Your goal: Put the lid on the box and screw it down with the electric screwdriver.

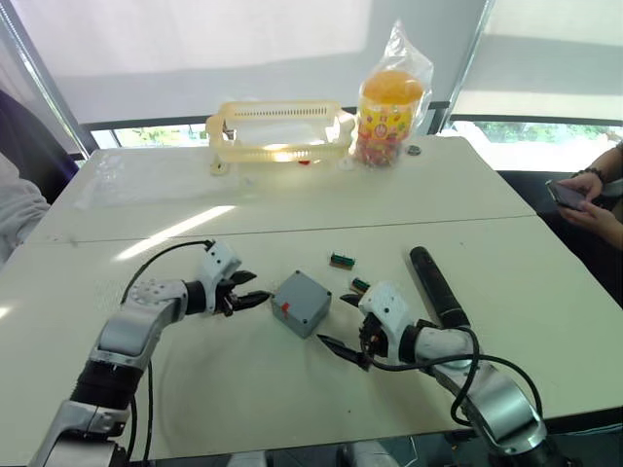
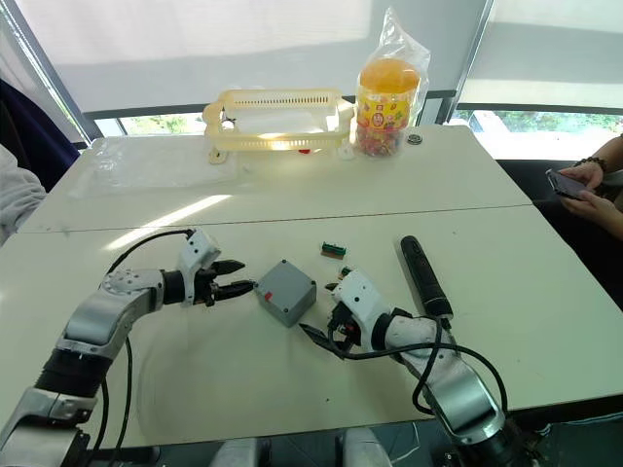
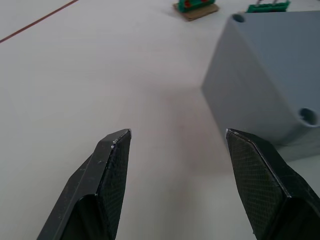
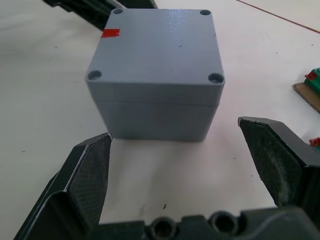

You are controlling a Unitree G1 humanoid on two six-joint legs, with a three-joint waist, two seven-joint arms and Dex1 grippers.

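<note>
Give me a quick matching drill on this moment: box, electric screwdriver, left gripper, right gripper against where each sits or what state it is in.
Things:
1. box
2. electric screwdriver
3. left gripper
4. right gripper

States or places:
A. lying flat on the table beyond the right arm, not held
B. jaws open, on the robot's left of the box
C. lid already seated on top, red mark at one corner
D. jaws open, on the near right of the box, holding nothing

Pairs: 1-C, 2-A, 3-B, 4-D
</note>
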